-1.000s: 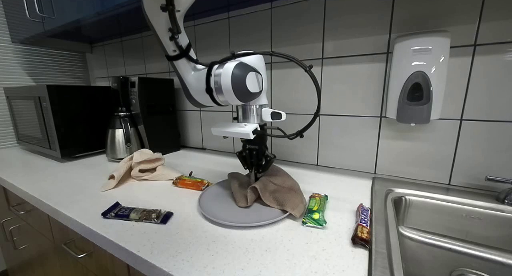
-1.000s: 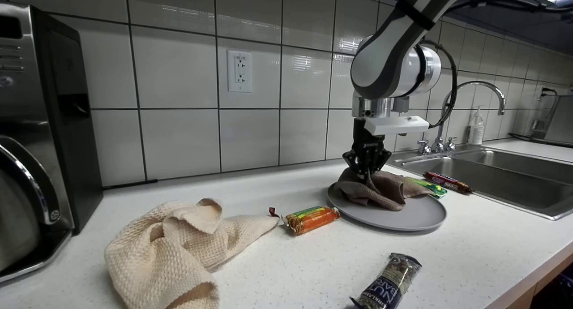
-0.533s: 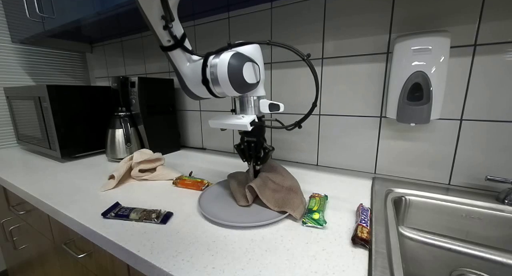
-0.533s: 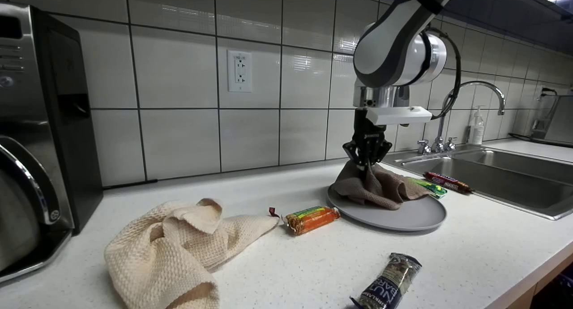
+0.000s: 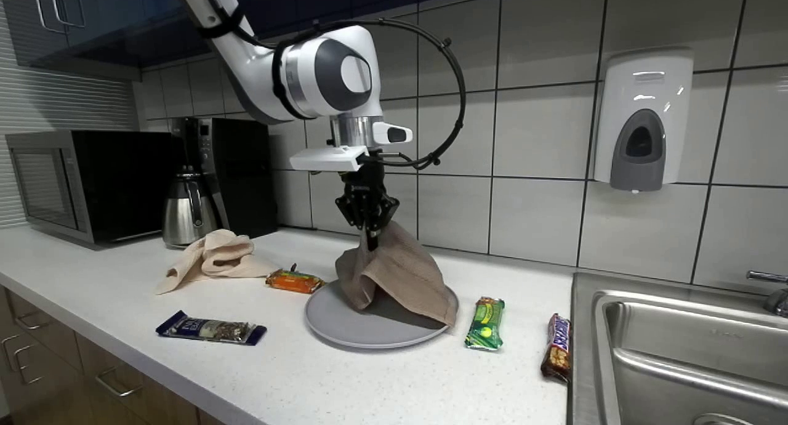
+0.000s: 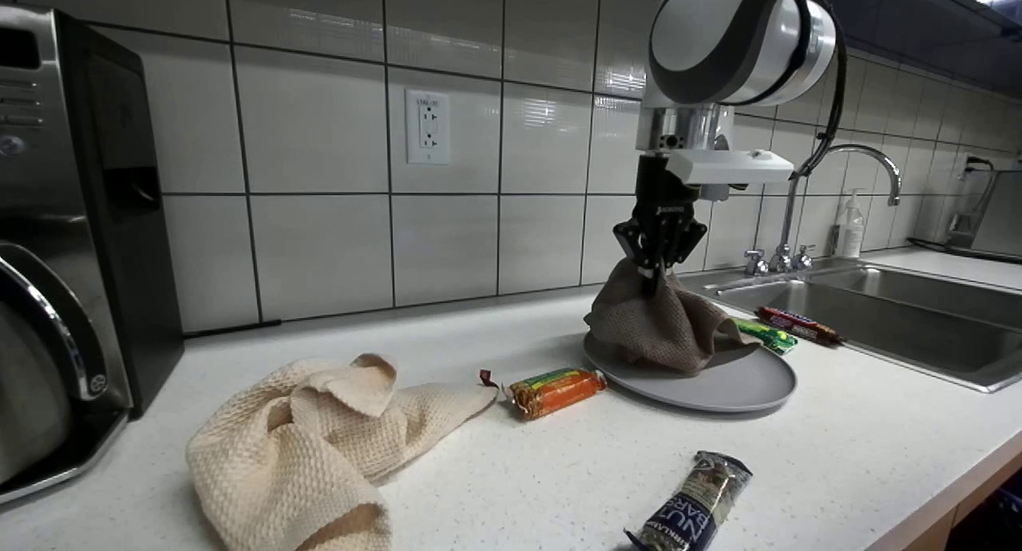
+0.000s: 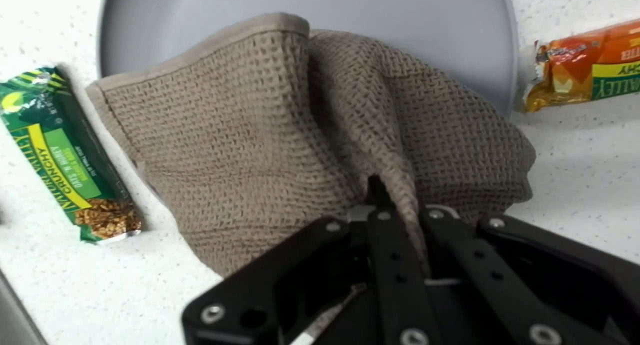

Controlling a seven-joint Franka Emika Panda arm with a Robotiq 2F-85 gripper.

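Gripper is pointing straight down above the counter, and it is grasping a fold of brown towel. In the wrist view, that fold is passing between the two fingers, which are pressing it from both sides. The towel is hanging like a tent above the far part of the plate, leaving the near part showing; its lowest folds are touching the plate. In both exterior views, the orange bar is lying just left of the plate, and the green bar is lying to its right. Farther right, the brown bar is resting beside the sink. In an exterior view, the blue bar is lying at near left, close to the counter's front edge, while the cream towel is lying crumpled at far left. Beyond it, the jug is standing beside the black machine, and the microwave is sitting farther left. At right, the soap dispenser is hanging on the tiled wall. In an exterior view, the outlet is showing on that wall, left of the gripper.
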